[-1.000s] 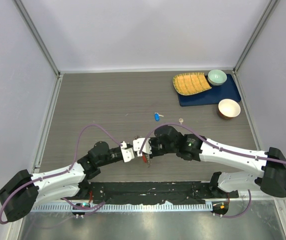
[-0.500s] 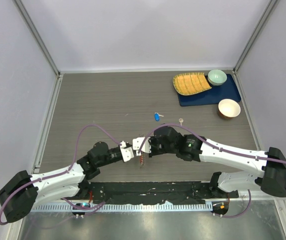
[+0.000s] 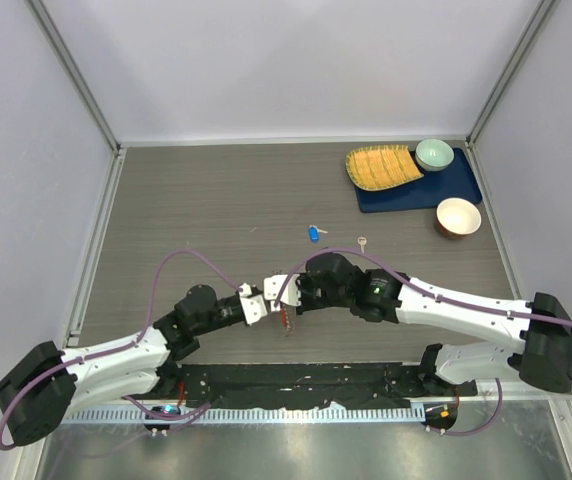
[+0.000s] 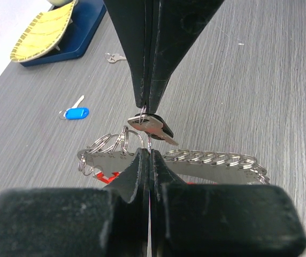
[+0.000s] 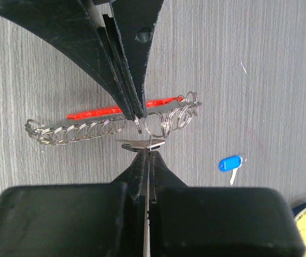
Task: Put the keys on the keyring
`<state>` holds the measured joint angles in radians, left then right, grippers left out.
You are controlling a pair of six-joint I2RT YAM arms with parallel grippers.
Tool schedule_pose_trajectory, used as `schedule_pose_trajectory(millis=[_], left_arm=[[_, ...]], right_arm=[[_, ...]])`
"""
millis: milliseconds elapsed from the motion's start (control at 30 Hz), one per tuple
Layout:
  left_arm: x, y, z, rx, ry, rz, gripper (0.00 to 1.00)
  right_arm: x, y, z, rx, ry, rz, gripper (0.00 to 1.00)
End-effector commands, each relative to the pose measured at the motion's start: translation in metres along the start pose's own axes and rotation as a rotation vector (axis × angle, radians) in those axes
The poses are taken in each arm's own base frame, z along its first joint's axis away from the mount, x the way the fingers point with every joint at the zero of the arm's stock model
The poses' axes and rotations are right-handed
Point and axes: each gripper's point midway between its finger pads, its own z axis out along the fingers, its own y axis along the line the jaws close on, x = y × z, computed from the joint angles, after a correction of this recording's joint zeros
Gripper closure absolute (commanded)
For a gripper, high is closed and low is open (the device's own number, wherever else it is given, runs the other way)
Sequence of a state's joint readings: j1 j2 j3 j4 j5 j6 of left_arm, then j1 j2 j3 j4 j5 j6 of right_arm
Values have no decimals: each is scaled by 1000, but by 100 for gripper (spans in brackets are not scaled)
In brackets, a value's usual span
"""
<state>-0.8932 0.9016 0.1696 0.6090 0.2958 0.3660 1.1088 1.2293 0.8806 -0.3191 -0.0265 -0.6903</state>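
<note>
My left gripper (image 3: 268,304) and right gripper (image 3: 288,296) meet tip to tip above the near middle of the table. The keyring (image 4: 212,161), a chain of silvery rings with a red fob (image 5: 102,112), hangs below them. In the left wrist view my left gripper (image 4: 148,153) is shut on a thin ring of the keyring. My right gripper (image 5: 148,153) is shut on a silver key with a black head (image 5: 141,143), held against that ring. A blue-headed key (image 3: 313,233) and a plain silver key (image 3: 363,241) lie on the table farther back. No red-headed key shows.
At the back right a blue mat (image 3: 456,188) holds a yellow woven plate (image 3: 381,166) and a green bowl (image 3: 434,154). A brown bowl (image 3: 458,216) stands in front of the mat. Grey walls enclose the table on three sides.
Both grippers stay together and shut. The hanging keyring and fob have swung slightly left under them.
</note>
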Motion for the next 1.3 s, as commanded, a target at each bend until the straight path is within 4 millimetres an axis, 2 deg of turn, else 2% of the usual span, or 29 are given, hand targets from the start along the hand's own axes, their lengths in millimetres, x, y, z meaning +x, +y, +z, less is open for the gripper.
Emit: schedule_pose_trajectory(millis=[0, 367, 667, 800, 900, 1267], left_arm=[[-47, 14, 2, -41, -169, 49, 100], [-34, 13, -3, -93, -187, -4, 100], [-20, 7, -8, -94, -162, -34, 100], [-18, 5, -7, -86, -160, -38, 100], [-18, 4, -4, -74, -161, -33, 100], [-19, 3, -1, -58, -160, -28, 100]], right_arm=[[12, 2, 7, 1, 57, -11, 99], [14, 23, 11, -59, 5, 66, 99], [8, 21, 10, -48, -51, 89, 99], [-6, 17, 8, -43, -127, 104, 99], [-9, 14, 7, -42, -145, 113, 99], [-4, 10, 11, -23, -117, 109, 99]])
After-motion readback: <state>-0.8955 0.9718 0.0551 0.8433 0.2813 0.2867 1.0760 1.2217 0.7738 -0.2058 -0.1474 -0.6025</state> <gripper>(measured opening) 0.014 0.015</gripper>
